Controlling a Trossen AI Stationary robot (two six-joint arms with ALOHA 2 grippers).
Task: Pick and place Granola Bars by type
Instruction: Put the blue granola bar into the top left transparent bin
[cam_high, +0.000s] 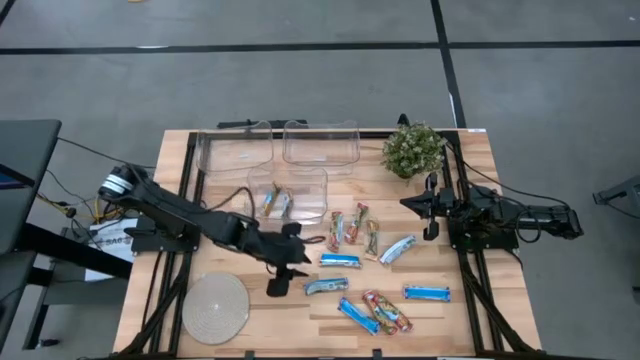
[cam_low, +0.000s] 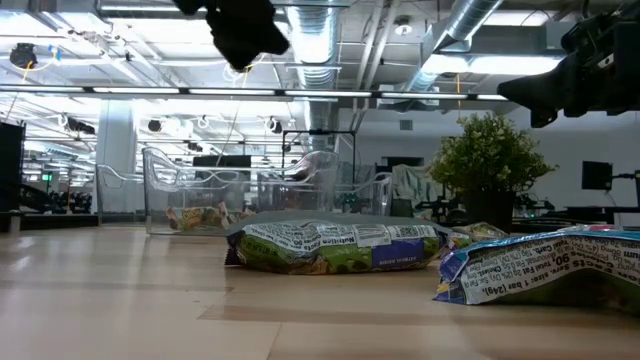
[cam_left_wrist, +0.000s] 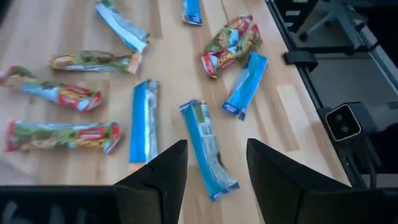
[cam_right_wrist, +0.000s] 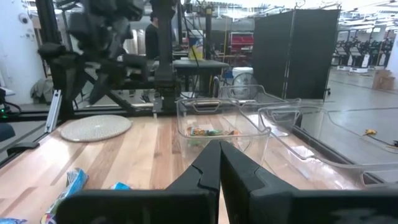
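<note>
Several Granola Bars (cam_high: 372, 268) lie flat and scattered on the wooden table's right middle: bright blue, silvery-blue and red-green multicoloured ones. My left gripper (cam_high: 294, 263) hangs open above the table at the left side of the scatter. In the left wrist view its open fingers (cam_left_wrist: 216, 169) stand over a silvery-blue bar (cam_left_wrist: 208, 148) without touching it; a bright blue bar (cam_left_wrist: 144, 121) lies beside that one. Two multicoloured bars (cam_high: 277, 203) lie in the nearest clear bin (cam_high: 290, 180). My right gripper (cam_right_wrist: 219, 163) waits shut at the table's right side.
Two more clear bins (cam_high: 235, 150) (cam_high: 320, 142) stand side by side at the back. A potted plant (cam_high: 412, 150) is at the back right, close to the right arm. A round pale disc (cam_high: 215, 305) lies at the near left.
</note>
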